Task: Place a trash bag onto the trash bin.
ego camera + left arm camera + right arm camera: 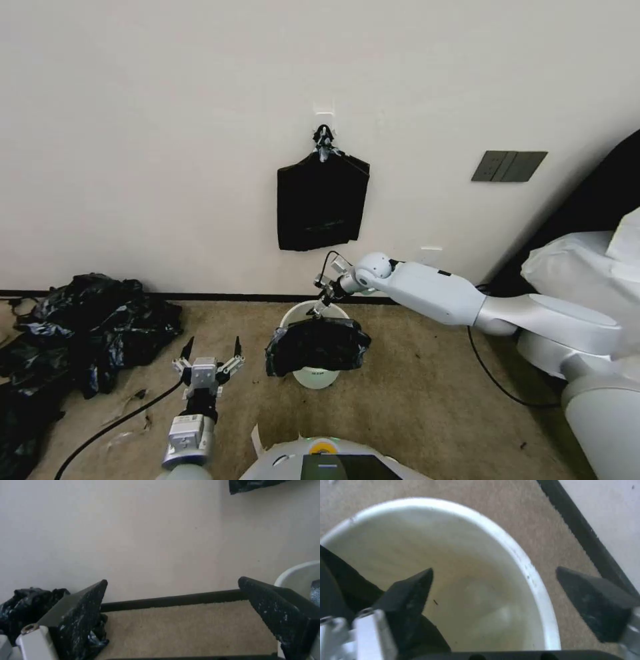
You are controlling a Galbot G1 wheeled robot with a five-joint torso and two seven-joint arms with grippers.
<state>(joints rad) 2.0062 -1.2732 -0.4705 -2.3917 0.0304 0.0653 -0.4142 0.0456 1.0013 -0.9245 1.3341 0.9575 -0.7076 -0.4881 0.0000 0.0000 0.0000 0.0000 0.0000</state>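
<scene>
Trash bag [317, 345] draped over near rim of trash bin [315, 377], centre of frame; far rim bare. Right gripper [325, 298] above far rim, jaws wide, holding nothing; right wrist view confirms open bin interior [470, 585] with black film at one edge only. Left gripper [208, 357] lower left, spread wide, idle above carpet. Risks noted: bag likely to slide off or collapse inward, being hooked on one side only; light bin liable to tip under a sideways tug.
</scene>
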